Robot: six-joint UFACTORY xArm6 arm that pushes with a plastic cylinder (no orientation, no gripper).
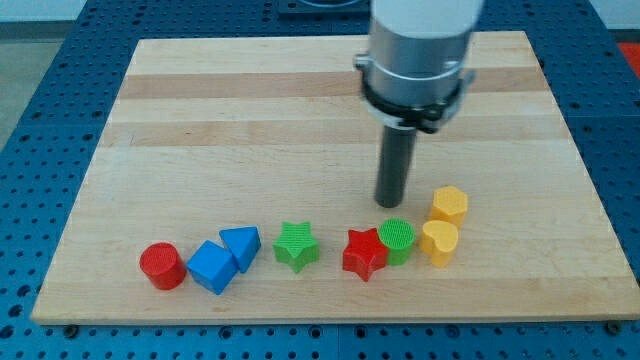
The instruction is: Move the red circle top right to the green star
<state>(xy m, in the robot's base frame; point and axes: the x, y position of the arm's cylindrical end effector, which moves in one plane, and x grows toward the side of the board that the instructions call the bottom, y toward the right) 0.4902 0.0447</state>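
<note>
The red circle (162, 265) is a short cylinder at the view's bottom left, leftmost in a row of blocks. The green star (297, 245) sits in the middle of that row, well to the right of the red circle. My tip (389, 205) is the lower end of the dark rod, on the board just above the green circle (397, 240) and left of the upper yellow block (450, 205). The tip is far right of the red circle and up-right of the green star, touching neither.
Between the red circle and the green star lie a blue cube (212, 267) and a blue triangle (241, 246). A red star (364, 254) touches the green circle. A yellow heart (439, 242) sits under the upper yellow block. The wooden board (300, 100) has blue surround.
</note>
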